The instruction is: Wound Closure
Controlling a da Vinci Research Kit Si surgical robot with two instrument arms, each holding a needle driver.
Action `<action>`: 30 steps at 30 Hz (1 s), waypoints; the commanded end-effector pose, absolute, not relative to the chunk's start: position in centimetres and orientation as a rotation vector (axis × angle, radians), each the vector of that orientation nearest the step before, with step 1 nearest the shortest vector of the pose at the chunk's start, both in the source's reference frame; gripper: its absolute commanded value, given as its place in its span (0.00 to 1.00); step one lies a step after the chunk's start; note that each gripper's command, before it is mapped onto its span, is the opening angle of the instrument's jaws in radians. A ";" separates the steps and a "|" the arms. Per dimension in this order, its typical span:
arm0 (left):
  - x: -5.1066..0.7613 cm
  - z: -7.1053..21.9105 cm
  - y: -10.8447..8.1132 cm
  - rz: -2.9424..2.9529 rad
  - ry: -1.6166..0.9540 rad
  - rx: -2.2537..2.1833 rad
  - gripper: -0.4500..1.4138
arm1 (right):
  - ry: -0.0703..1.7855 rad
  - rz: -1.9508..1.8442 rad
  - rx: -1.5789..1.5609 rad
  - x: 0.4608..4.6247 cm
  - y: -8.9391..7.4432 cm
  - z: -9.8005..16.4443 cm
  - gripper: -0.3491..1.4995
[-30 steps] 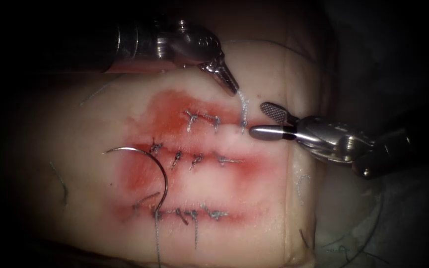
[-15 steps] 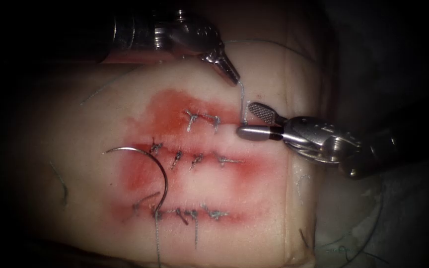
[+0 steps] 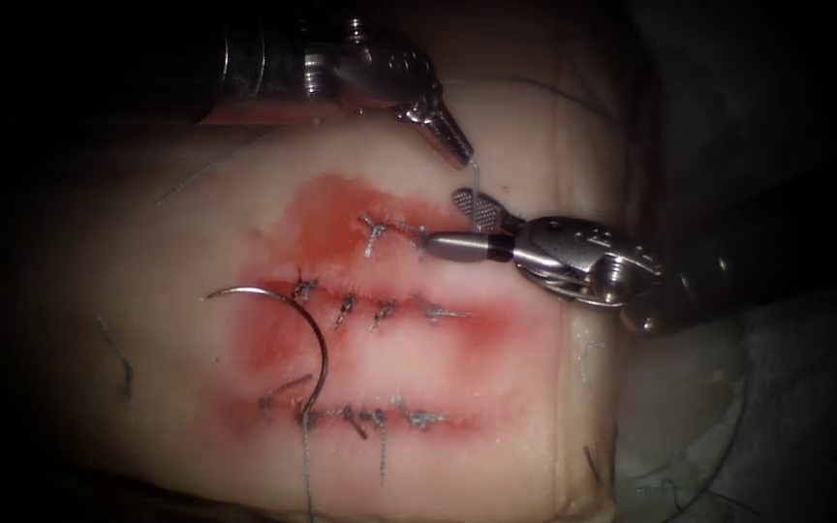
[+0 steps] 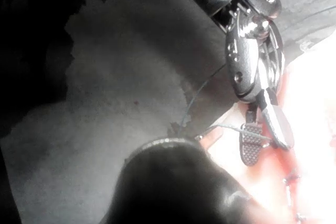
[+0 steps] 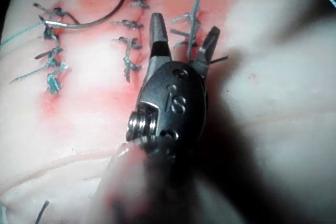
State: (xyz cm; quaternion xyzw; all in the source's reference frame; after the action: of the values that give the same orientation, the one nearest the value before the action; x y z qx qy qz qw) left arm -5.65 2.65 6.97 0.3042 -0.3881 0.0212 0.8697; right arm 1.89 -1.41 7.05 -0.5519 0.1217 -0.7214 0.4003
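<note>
Left tool [image 3: 457,153] grips thread [image 3: 474,179] | right tool [image 3: 452,225] agape, thread between | needle [image 3: 283,329] free on tissue [image 3: 535,387]

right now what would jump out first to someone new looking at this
The left tool, above the top cut, holds a thread taut. The right tool has its open jaws around that thread. On the tissue, the curved needle lies free at the left, held by neither tool.

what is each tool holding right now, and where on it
The left tool is shut on the thread above the top cut's last stitch. The right tool, jaws open around that strand, holds nothing. The needle lies free on the tissue.
</note>
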 end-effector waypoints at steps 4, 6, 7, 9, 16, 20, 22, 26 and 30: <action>-5.73 7.0 2.7 0.049 -0.816 0.630 0.00 | 0.299 -1.816 -1.403 2.07 -1.4 7.1 0.96; -5.73 7.0 2.7 0.048 -0.816 0.630 0.00 | 0.296 -1.815 -1.401 2.10 -1.4 7.1 0.96; -5.73 7.0 2.7 0.048 -0.816 0.630 0.00 | 0.294 -1.815 -1.401 2.11 -1.4 7.2 0.96; -5.73 7.0 2.7 0.048 -0.816 0.630 0.00 | 0.291 -1.815 -1.400 2.14 -1.4 7.2 0.96; -5.74 7.0 2.7 0.047 -0.816 0.630 0.00 | 0.283 -1.813 -1.401 2.20 -1.3 7.2 0.95; -5.73 6.9 2.7 0.046 -0.817 0.631 0.00 | 0.277 -1.817 -1.402 2.22 -1.3 7.2 0.94; -5.73 6.9 2.7 0.046 -0.817 0.632 0.00 | 0.277 -1.817 -1.402 2.23 -1.3 7.2 0.94; -5.73 6.9 2.7 0.045 -0.818 0.632 0.00 | 0.257 -1.842 -1.411 2.24 -1.3 7.2 0.91; -5.73 6.9 2.7 0.045 -0.818 0.632 0.00 | 0.254 -1.847 -1.414 2.24 -1.3 7.2 0.85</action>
State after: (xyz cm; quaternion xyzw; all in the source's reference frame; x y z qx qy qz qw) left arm -5.66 2.64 6.92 0.3040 -0.3896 0.0212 0.8691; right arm 2.17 -1.31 7.20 -0.5550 0.0980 -0.7287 0.3890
